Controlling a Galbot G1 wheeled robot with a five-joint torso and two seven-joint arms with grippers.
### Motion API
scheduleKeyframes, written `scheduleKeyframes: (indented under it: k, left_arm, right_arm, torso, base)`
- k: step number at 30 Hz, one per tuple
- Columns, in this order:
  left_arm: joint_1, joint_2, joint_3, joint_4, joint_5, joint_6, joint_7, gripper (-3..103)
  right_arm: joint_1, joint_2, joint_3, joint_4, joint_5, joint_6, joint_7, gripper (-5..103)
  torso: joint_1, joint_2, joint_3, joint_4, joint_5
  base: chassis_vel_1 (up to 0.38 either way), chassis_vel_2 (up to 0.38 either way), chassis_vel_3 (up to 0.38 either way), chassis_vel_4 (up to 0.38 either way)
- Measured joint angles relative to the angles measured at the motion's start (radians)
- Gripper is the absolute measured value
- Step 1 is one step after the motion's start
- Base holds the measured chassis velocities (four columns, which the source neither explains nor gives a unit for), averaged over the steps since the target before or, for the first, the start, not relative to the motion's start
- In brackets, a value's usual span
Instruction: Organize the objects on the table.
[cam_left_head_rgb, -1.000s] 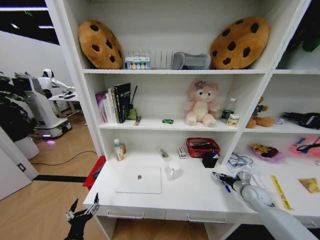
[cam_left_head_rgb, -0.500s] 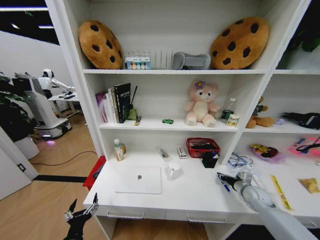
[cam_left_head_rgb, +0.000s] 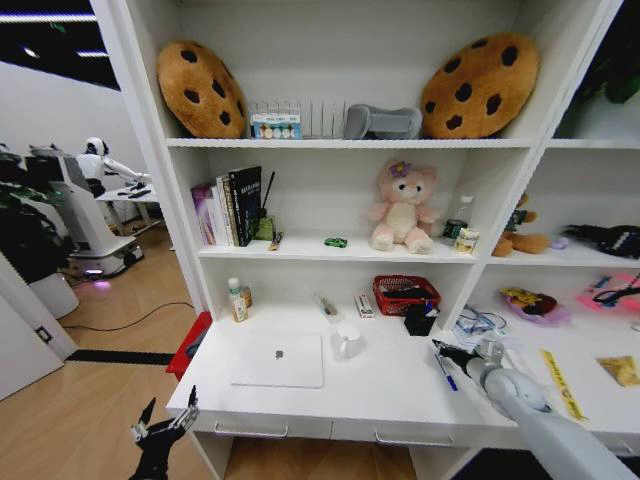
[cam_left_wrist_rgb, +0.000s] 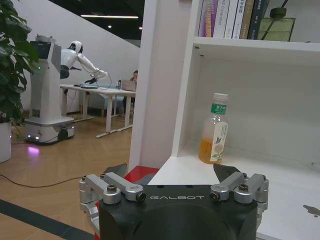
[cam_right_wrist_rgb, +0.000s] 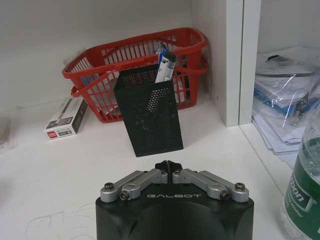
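Head view: long white worktop with a drawer row along its front edge; using the closed silver laptop as landmark. Laptop lies flat on the worktop's left part. White mug stands just right of the laptop, apart from it. Small bottle stands behind the laptop near the back wall. Red basket and black mesh pen cup sit right of the laptop and farther back, past the mug; cup is just in front of the basket. Blue pen lies on the worktop well right of the laptop, just beside the right gripper. Right gripper hovers low over the worktop right of the laptop, its fingers pressed together with nothing between them; right wrist view shows the closed fingers pointing at the pen cup, which has a pen standing in it, with the basket behind. Green toy car sits on the shelf above the laptop, left of the pink plush. Left gripper hangs below the worktop's front left corner, lower left of the laptop, fingers spread wide and empty.
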Motion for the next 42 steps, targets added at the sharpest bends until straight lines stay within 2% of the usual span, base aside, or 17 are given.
scheduleKeyframes:
  k: [1, 3, 4, 6, 9, 11, 13, 15, 18, 19, 23, 28, 33, 38, 39, 40, 42]
  left_arm:
    - [0.000, 0.000, 0.000, 0.001, 0.000, 0.000, 0.000, 98]
    - [-0.001, 0.000, -0.001, 0.001, 0.000, 0.000, 0.000, 98]
    - [-0.002, 0.000, -0.001, 0.001, 0.000, 0.000, 0.000, 98]
    - [-0.002, 0.000, 0.000, 0.002, 0.000, 0.000, 0.000, 98]
    - [-0.002, -0.002, -0.001, 0.002, 0.000, 0.000, 0.000, 98]
    - [-0.002, -0.002, -0.002, 0.002, 0.000, 0.000, 0.000, 98]
    - [-0.001, -0.002, -0.005, 0.002, -0.001, 0.000, 0.000, 98]
    - [-0.001, -0.002, -0.005, 0.002, -0.001, 0.000, 0.000, 98]
    - [-0.002, -0.003, -0.005, 0.001, -0.002, 0.000, 0.000, 98]
    - [-0.002, -0.003, -0.005, 0.001, -0.002, 0.000, 0.000, 98]
    - [-0.001, -0.003, -0.006, 0.000, -0.002, 0.000, 0.000, 98]
    - [0.001, -0.001, -0.008, -0.001, -0.003, 0.000, 0.000, 98]
    - [0.000, -0.001, -0.007, -0.001, -0.003, 0.000, 0.000, 98]
    - [-0.003, -0.002, -0.006, 0.002, -0.004, 0.001, 0.000, 98]
    - [-0.004, -0.003, -0.005, 0.003, -0.003, 0.001, 0.000, 98]
    - [-0.004, -0.004, -0.001, 0.005, -0.001, 0.001, 0.000, 98]
    - [-0.004, -0.005, 0.002, 0.006, 0.001, 0.001, 0.000, 98]
  right_arm:
    - [-0.013, 0.000, 0.008, 0.018, 0.000, -0.005, 0.000, 7]
    - [-0.020, -0.001, 0.012, 0.024, 0.000, -0.010, -0.001, 7]
    - [-0.028, -0.002, 0.016, 0.026, -0.003, -0.014, -0.002, 18]
    - [-0.031, -0.002, 0.017, 0.026, -0.006, -0.015, -0.003, 18]
    - [-0.038, 0.004, 0.027, 0.025, -0.013, -0.015, -0.003, 34]
    - [-0.039, 0.004, 0.028, 0.025, -0.013, -0.015, -0.003, 34]
    - [-0.046, 0.004, 0.032, 0.025, -0.015, -0.015, -0.003, 51]
    - [-0.048, 0.004, 0.032, 0.024, -0.016, -0.015, -0.003, 51]
    - [-0.052, 0.017, 0.027, 0.001, -0.031, -0.014, -0.008, 67]
    - [-0.052, 0.017, 0.027, 0.001, -0.031, -0.014, -0.008, 67]
    - [-0.046, 0.027, 0.017, -0.027, -0.050, -0.003, -0.021, 86]
    - [-0.032, 0.025, 0.010, -0.048, -0.053, -0.002, -0.024, 67]
    - [-0.043, 0.024, 0.014, -0.035, -0.046, -0.007, -0.022, 56]
    - [-0.072, 0.027, 0.025, -0.012, -0.043, -0.007, -0.019, 34]
    - [-0.075, 0.028, 0.026, -0.009, -0.043, -0.006, -0.018, 34]
    - [-0.076, 0.031, 0.026, -0.005, -0.043, -0.003, -0.014, 22]
    - [-0.073, 0.032, 0.026, -0.002, -0.043, -0.002, -0.012, 18]
  torso:
    - [0.000, 0.000, 0.000, 0.0001, -0.0003]
    - [0.000, 0.000, 0.000, 0.0001, -0.0004]
    - [0.000, 0.000, 0.000, 0.0000, -0.0003]
    - [0.000, 0.000, 0.000, -0.0001, -0.0002]
    - [0.000, 0.000, 0.000, 0.0000, -0.0002]
    - [0.000, 0.000, 0.000, 0.0000, -0.0002]
    - [0.000, 0.000, 0.000, 0.0001, -0.0003]
    - [0.000, 0.000, 0.000, 0.0001, -0.0003]
    - [0.000, 0.000, 0.000, 0.0000, -0.0003]
    - [0.000, 0.000, 0.000, 0.0000, -0.0003]
    - [0.000, 0.000, 0.000, 0.0004, -0.0012]
    - [0.000, 0.000, 0.000, -0.0004, -0.0013]
    - [0.000, 0.000, 0.000, 0.0003, -0.0004]
    - [0.000, 0.000, 0.000, 0.0000, -0.0005]
    - [0.000, 0.000, 0.000, -0.0002, -0.0004]
    - [0.000, 0.000, 0.000, -0.0002, -0.0001]
    - [0.000, 0.000, 0.000, -0.0002, 0.0002]
  base:
    - [0.000, 0.000, 0.000, 0.000]
    - [0.000, 0.000, 0.000, 0.000]
    - [0.000, 0.000, 0.000, 0.000]
    - [0.000, 0.000, 0.000, 0.000]
    - [0.000, 0.000, 0.000, 0.000]
    - [0.000, 0.000, 0.000, 0.000]
    - [0.000, 0.000, 0.000, 0.000]
    - [0.000, 0.000, 0.000, 0.000]
    - [0.000, 0.000, 0.000, 0.000]
    - [0.000, 0.000, 0.000, 0.000]
    - [0.000, 0.000, 0.000, 0.000]
    - [0.000, 0.000, 0.000, 0.000]
    - [0.000, 0.000, 0.000, 0.000]
    - [0.000, 0.000, 0.000, 0.000]
    - [0.000, 0.000, 0.000, 0.000]
    - [0.000, 0.000, 0.000, 0.000]
    - [0.000, 0.000, 0.000, 0.000]
